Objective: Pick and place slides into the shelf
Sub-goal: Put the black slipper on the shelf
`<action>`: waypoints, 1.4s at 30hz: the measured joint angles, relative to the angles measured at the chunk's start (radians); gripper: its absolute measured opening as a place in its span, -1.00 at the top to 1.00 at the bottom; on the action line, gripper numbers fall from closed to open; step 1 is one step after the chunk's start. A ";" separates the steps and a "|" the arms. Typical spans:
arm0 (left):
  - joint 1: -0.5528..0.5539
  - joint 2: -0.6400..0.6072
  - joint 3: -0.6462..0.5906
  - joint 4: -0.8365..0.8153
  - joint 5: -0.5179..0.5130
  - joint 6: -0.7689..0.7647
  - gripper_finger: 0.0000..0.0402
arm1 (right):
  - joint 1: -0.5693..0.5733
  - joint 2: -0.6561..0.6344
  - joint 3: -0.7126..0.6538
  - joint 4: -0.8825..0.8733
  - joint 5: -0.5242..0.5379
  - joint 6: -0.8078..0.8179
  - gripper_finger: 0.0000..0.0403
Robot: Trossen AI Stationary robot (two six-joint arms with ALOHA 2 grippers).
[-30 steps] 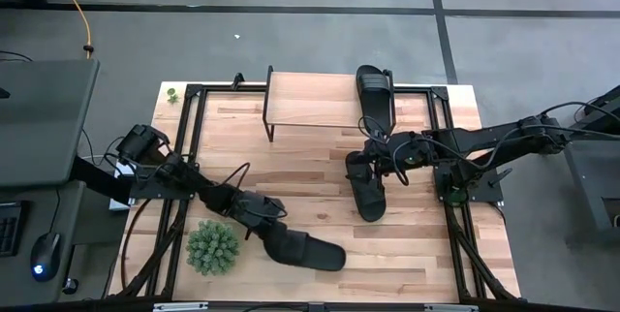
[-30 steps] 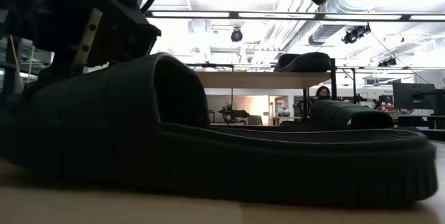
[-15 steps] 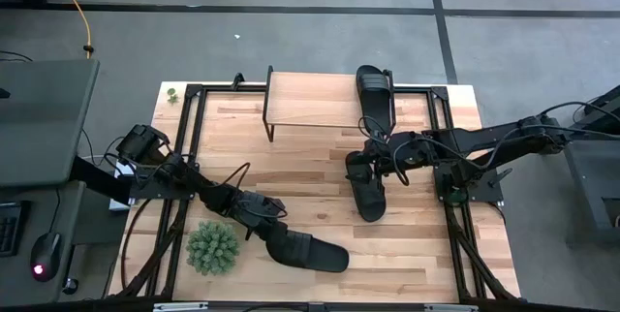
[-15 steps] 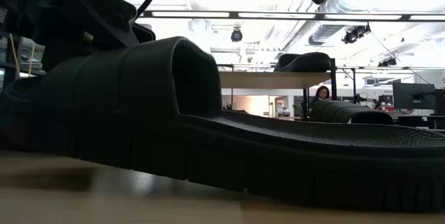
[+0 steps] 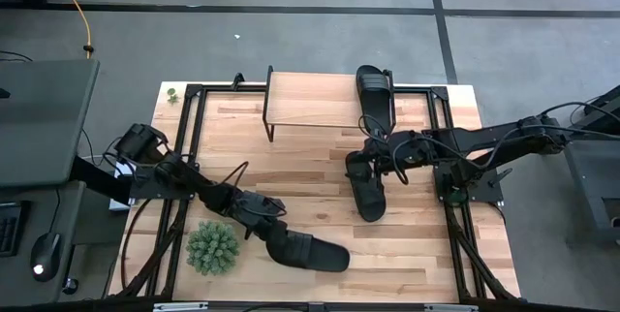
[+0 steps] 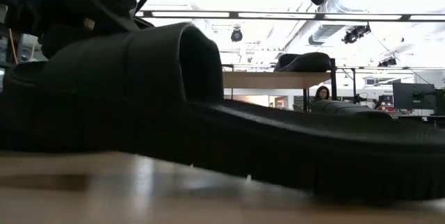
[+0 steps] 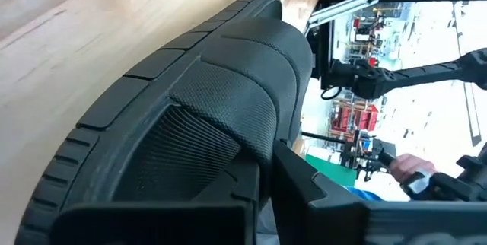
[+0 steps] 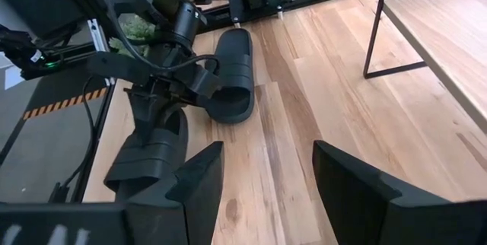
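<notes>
The bench (image 5: 320,171) is a light wood plank top inside a black metal frame, sitting on a grey concrete floor (image 5: 291,36) with dark seam lines. At the far edge stands the shelf (image 5: 315,99), a pale wood plank on thin black legs, with one black slide (image 5: 375,91) lying at its right end. A second slide (image 5: 366,188) lies flat on the bench just in front of the shelf's right side, and the right end effector (image 8: 262,176) hangs over it with its fingers spread, nothing between them.

Near the front edge, the left end effector (image 5: 260,217) is pressed together on the strap end of a third slide (image 5: 305,251). From the table-level camera, that slide fills most of the frame and its strap end looks tipped up off the wood. The left wrist camera shows the strap's ribbed texture pinched right at the fingers (image 7: 304,188). A spiky green fake plant (image 5: 212,247) sits just beside that slide on the left, and a much smaller green one (image 5: 171,95) is at the far left corner.

Past the bench, it's an open workshop: white ceiling with strip lights and ducting, monitors off to the right, and a person (image 6: 321,93) far back behind the shelf. A grey desk (image 5: 44,118) with a mouse (image 5: 39,270) is on the left.
</notes>
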 joint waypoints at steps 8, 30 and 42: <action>0.000 -0.015 0.000 0.000 0.007 -0.002 0.97 | 0.000 0.000 0.000 -0.002 0.010 -0.021 0.04; 0.141 -0.279 0.001 -0.080 0.125 0.144 0.97 | -0.009 0.000 0.000 0.113 0.008 -0.085 0.04; 0.288 -0.481 0.002 -0.140 0.296 0.160 0.97 | 0.007 0.001 0.157 0.059 0.082 -0.381 0.04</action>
